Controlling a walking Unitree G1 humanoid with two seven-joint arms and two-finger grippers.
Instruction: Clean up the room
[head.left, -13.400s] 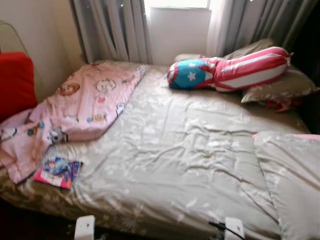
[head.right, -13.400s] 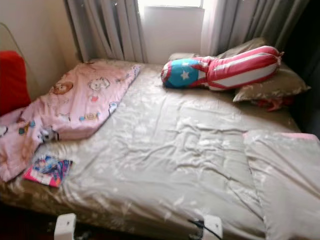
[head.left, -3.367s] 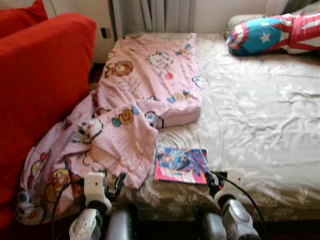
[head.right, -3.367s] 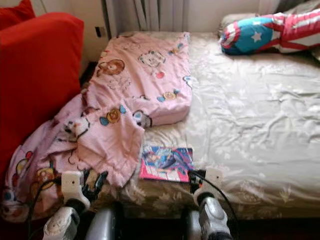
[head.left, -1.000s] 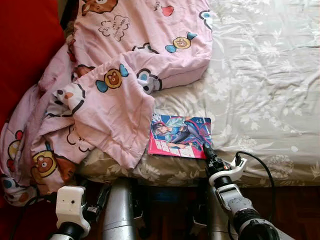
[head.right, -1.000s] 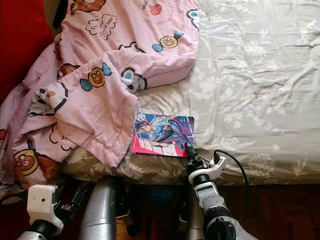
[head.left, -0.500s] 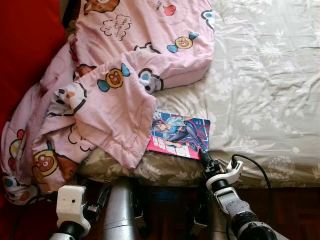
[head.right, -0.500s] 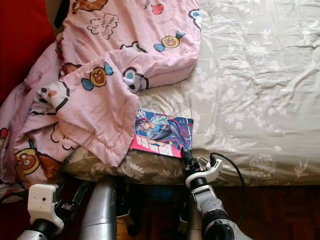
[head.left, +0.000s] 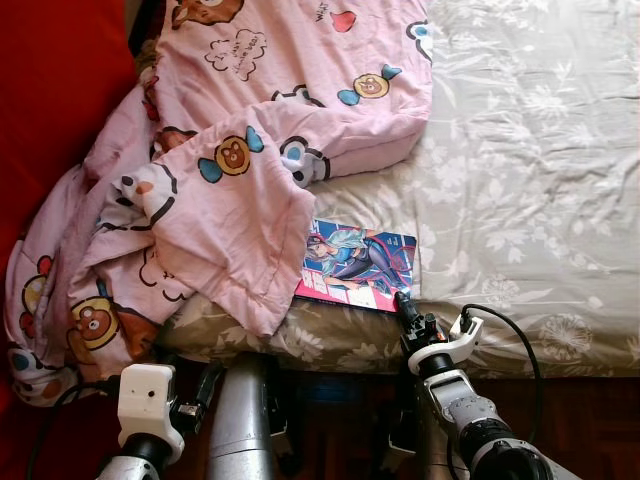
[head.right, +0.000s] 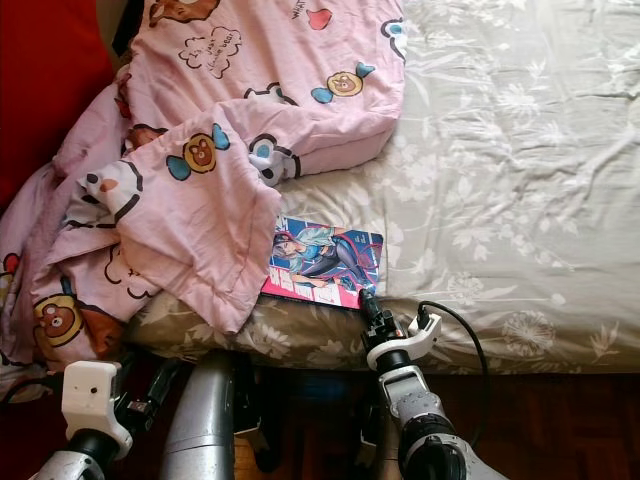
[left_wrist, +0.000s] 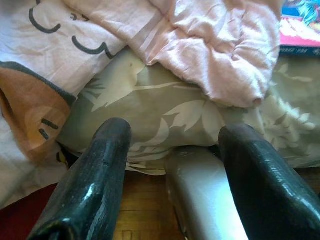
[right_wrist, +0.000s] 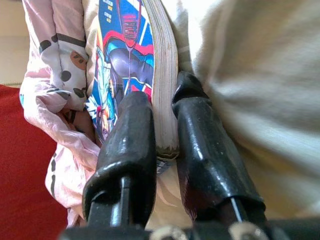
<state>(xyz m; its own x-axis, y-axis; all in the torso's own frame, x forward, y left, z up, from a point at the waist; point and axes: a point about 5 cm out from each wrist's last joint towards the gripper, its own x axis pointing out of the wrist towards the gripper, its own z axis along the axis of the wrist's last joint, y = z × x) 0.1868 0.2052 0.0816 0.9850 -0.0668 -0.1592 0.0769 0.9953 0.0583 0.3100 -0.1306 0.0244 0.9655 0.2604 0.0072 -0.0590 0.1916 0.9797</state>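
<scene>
Right gripper (right_wrist: 162, 135) clamped on comic book (head.left: 358, 265) corner at bed (head.left: 520, 200) edge.
Book lies beside pink cartoon blanket (head.left: 240, 160). Left gripper (left_wrist: 175, 165) hangs low, fingers spread, holding nothing.

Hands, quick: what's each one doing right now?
Left hand: open, holding nothing, low beside the bed edge.
Right hand: closed on the corner of the comic book.
</scene>
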